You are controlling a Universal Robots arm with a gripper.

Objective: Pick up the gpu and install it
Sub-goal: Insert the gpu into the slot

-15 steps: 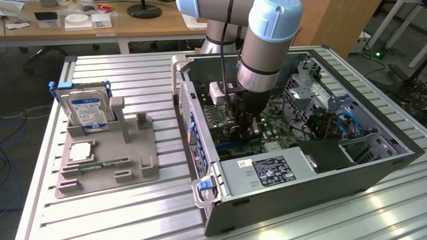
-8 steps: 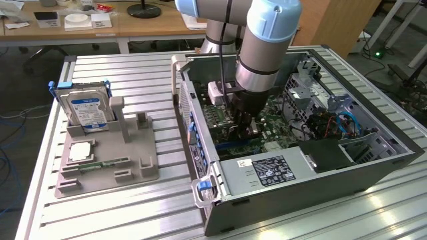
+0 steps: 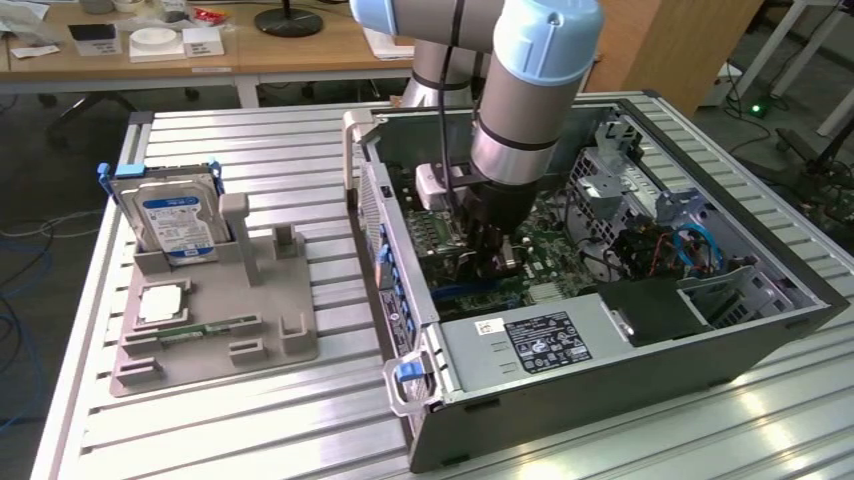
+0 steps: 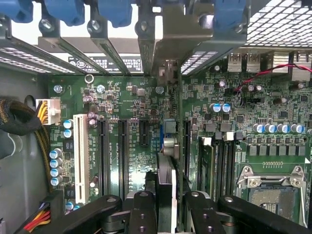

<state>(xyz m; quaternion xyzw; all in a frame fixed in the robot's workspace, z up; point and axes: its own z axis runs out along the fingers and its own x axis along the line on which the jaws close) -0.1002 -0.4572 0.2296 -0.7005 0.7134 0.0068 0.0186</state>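
My gripper [image 3: 483, 258] is lowered into the open computer case [image 3: 400, 300], just above the green motherboard [image 3: 547, 265]. In the wrist view the gripper [image 4: 165, 207] is shut on the gpu [image 4: 165, 180], a thin dark card seen edge-on between the black fingers [image 4: 141, 209]. The card runs away from the fingers over the motherboard's slots, and its silvery end bracket [image 4: 173, 36] stands at the case's rear slot openings. I cannot tell whether its lower edge sits in a slot.
Black expansion slots [image 4: 102, 151] and a white slot [image 4: 80, 156] lie beside the card, and the CPU socket [image 4: 273, 192] is close by. Blue latches [image 4: 114, 9] line the rear. Outside the case, a grey fixture [image 3: 254, 300] holds a hard drive [image 3: 174, 220] and a memory stick [image 3: 207, 328].
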